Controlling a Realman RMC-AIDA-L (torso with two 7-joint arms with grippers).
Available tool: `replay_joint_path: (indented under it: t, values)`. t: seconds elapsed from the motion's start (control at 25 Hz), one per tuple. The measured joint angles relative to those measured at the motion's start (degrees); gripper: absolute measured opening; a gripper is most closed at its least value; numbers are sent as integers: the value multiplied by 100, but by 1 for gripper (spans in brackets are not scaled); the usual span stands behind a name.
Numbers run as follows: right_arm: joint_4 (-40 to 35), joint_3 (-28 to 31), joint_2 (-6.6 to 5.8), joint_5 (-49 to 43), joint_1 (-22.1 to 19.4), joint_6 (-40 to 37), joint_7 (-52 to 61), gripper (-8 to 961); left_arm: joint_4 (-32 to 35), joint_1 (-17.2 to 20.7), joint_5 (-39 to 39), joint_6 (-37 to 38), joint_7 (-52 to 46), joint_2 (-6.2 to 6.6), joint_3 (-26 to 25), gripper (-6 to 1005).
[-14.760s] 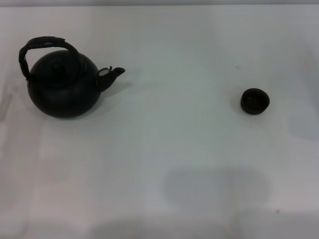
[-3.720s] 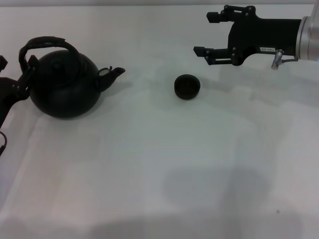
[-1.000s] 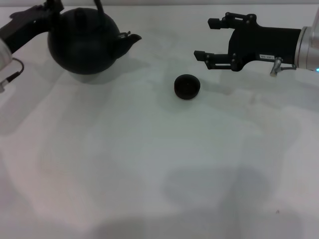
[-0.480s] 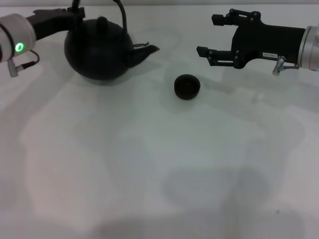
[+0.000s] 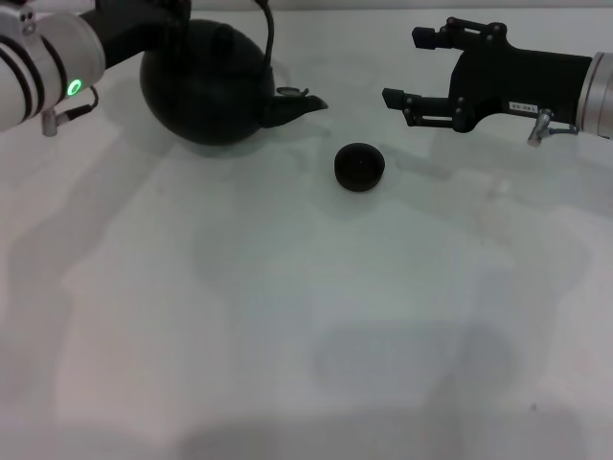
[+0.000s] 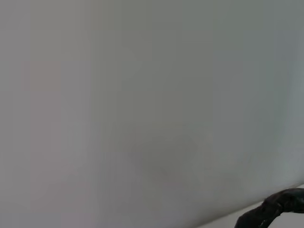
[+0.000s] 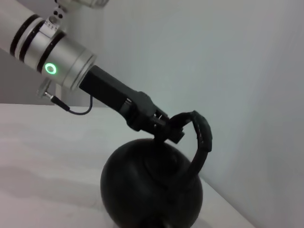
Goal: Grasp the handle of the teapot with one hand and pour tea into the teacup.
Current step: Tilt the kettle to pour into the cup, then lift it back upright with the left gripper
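Observation:
The black teapot (image 5: 206, 88) hangs above the table at the far left, its spout (image 5: 305, 101) pointing right toward the teacup (image 5: 359, 166). The small dark teacup stands on the table, a short way right of the spout and lower. In the right wrist view my left gripper (image 7: 167, 127) is shut on the top of the arched handle (image 7: 203, 135), with the teapot (image 7: 152, 190) hanging under it. The handle's top is cut off in the head view; one side bar (image 5: 269, 48) shows. My right gripper (image 5: 410, 67) hovers open beyond and right of the teacup, holding nothing.
The white table (image 5: 287, 316) stretches wide in front of the teacup. A plain pale wall fills the left wrist view, where only a dark bit of the handle (image 6: 278, 209) shows at the edge.
The left arm has carried the raised teapot to the right, bringing the spout closer to the teacup. The right gripper has barely shifted and the teacup has stayed put.

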Motion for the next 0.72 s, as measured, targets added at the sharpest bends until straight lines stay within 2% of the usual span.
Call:
replay_joint_path:
  t: [0.36,0.52,0.64,0.68,0.72]
  values:
    - [-41,85,-9,176,-41,14,-93,820,570,154,38,-260,-158,14,22,160]
    - [-73,629,-9,286,-55,152,48,820,624,128,354,-378,-472,21,-13,160]
    - [-83,1125,-14,358,-62,256,195,820,741,113,909,-492,-967,29,-27,159]
    - [-84,1459,-18,364,-64,328,284,820,791,110,1102,-538,-1138,29,-30,159]
    - [-84,1459,-18,364,-64,328,284,820,824,105,1242,-574,-1268,29,-34,159]
